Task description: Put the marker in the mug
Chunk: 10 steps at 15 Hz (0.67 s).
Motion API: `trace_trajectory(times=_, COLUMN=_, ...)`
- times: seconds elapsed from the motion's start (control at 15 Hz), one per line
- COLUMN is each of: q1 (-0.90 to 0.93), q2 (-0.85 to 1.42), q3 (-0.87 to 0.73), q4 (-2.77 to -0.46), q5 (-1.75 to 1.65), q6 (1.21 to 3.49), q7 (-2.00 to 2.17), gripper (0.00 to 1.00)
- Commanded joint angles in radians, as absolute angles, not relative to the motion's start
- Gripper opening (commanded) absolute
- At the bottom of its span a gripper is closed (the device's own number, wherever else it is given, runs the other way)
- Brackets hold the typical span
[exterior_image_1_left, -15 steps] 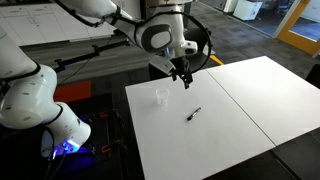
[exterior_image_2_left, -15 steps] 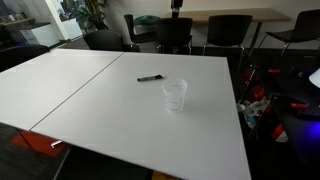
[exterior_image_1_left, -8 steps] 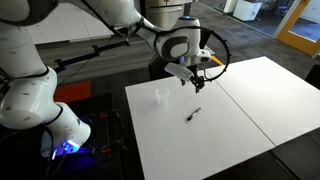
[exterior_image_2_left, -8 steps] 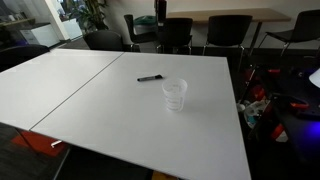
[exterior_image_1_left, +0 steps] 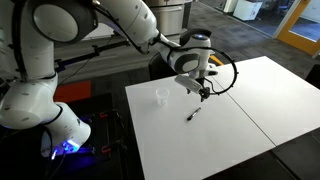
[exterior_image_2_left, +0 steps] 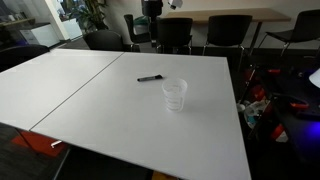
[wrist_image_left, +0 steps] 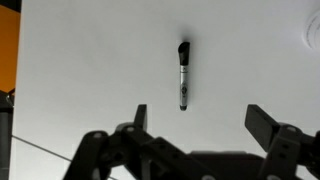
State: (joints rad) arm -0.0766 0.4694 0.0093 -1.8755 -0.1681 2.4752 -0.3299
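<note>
The marker point(exterior_image_1_left: 195, 114) is a thin black stick lying flat on the white table point(exterior_image_1_left: 240, 120). It also shows in an exterior view point(exterior_image_2_left: 151, 78) and in the wrist view point(wrist_image_left: 183, 75). The mug point(exterior_image_1_left: 161, 97) is a small clear cup standing upright on the table, a short way from the marker, and also shows in an exterior view point(exterior_image_2_left: 175, 95). My gripper point(exterior_image_1_left: 203, 92) hangs above the table, over the marker. In the wrist view my gripper point(wrist_image_left: 198, 123) is open and empty, with the marker lying between and beyond its fingertips.
The table is made of two white tops joined by a seam point(exterior_image_1_left: 232, 103). Black chairs point(exterior_image_2_left: 180, 35) stand at its far side. Dark floor with cables and a red box point(exterior_image_2_left: 262, 105) lies past the table's edge.
The arm has swung across the table from near the mug towards the marker and come lower. The marker and the mug have not moved.
</note>
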Motion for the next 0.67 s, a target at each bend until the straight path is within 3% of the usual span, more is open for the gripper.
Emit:
trace_trajectory(times=0.0, q1=-0.102, q2=0.564, q3=0.031, q4=-1.801, q5=-0.129, q6=2.487, q7=-0.371, gripper=1.00)
trace_trajectory(times=0.6, q1=-0.099, q2=0.759, q3=0.041, q4=-1.648, q5=-0.149, q6=2.471, q7=-0.397, gripper=1.00)
